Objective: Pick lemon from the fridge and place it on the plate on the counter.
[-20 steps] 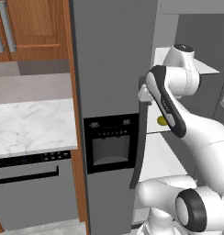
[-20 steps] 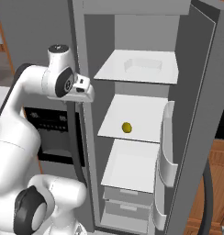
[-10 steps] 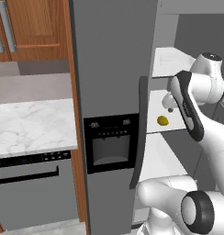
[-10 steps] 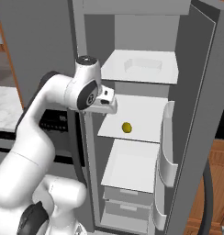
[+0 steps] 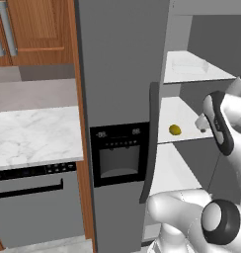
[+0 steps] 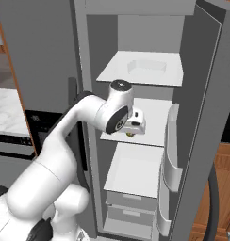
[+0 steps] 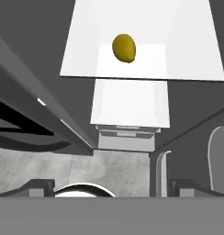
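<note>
While the lemon (image 5: 175, 130) sits alone on the fridge's (image 5: 117, 74) middle shelf (image 7: 187, 64), we should centre the jaws over it before descending (whether they stand apart or together, we cannot tell).

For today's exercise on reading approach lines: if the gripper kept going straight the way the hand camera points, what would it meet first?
Probably the fridge's white shelf below the middle one, short of the lemon. In the hand view the lemon lies above centre, so the line seems to pass in front of the middle shelf's edge, towards the shelf below; depth is unclear. The gripper hangs higher than the middle shelf.
</note>
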Tool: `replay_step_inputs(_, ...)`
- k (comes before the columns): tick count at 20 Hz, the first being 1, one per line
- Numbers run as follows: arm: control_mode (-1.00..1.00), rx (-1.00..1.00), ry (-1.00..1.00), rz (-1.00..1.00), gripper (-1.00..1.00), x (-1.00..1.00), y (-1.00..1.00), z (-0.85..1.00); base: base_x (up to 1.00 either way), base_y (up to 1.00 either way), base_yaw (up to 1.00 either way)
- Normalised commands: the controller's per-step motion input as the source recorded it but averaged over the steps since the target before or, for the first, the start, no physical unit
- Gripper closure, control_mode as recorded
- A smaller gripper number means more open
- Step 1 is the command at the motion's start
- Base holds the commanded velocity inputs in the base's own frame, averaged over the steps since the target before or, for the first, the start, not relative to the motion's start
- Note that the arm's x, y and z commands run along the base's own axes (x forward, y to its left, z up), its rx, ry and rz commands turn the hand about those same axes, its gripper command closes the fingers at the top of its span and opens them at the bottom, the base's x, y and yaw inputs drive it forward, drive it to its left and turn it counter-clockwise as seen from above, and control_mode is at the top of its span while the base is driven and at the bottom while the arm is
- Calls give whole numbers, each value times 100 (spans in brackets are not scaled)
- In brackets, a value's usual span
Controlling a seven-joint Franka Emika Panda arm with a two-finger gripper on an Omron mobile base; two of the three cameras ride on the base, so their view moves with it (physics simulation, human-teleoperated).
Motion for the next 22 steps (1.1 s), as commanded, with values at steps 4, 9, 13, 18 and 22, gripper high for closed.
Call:
replay_step_inputs(4,-100,0,0,0,-100,35,-25,-63,0,0,0)
replay_step_inputs(9,-100,0,0,0,-100,46,-2,-48,0,0,0)
replay_step_inputs(13,-100,0,-1,0,-100,59,0,-32,0,0,0)
replay_step_inputs(18,-100,0,-1,0,-100,67,0,-10,0,0,0)
replay_step_inputs(22,-100,0,0,0,-100,66,0,-4,0,0,0)
